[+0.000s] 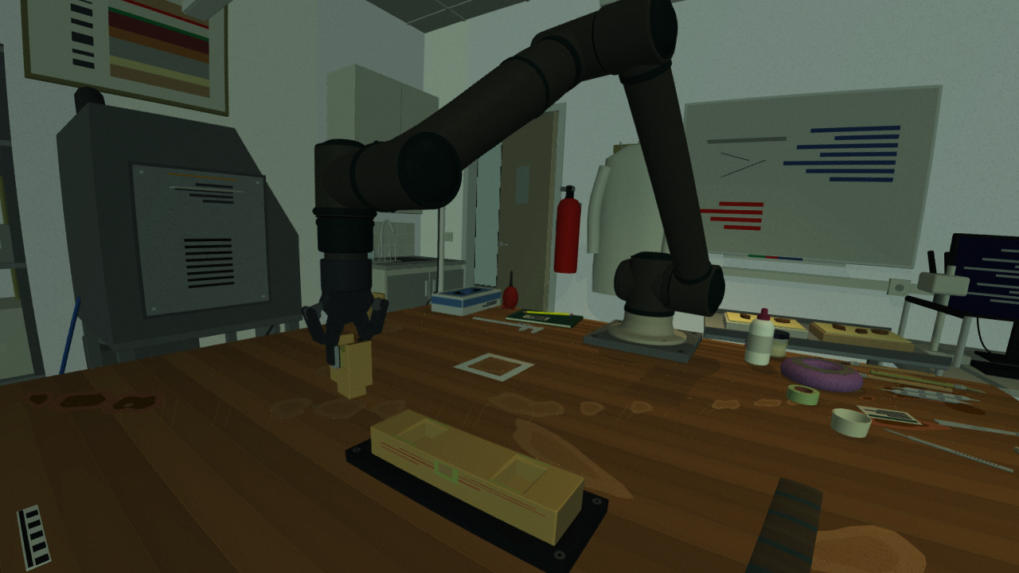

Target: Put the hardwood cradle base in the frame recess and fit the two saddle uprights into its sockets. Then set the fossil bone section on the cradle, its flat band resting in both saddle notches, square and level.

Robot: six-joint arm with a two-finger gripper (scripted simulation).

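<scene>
The hardwood cradle base (476, 474), a long tan block with two square sockets in its top, sits in the black frame (476, 502) near the table's front. Both sockets look empty. A tan saddle upright (354, 368) stands upright on the table behind and to the left of the base. Only this one upright is in view. The fossil bone section, a dark banded strip (787, 529), lies at the front right edge. My gripper (345, 346) points straight down over the upright's top, its fingers either side of it, still open around it.
A white square outline (494, 367) is marked on the table behind the base. Tape rolls (850, 422), a purple ring (821, 374), a glue bottle (759, 339) and hand tools crowd the right side. The robot's pedestal (645, 335) stands at the rear centre, a grey cabinet (171, 228) behind the left.
</scene>
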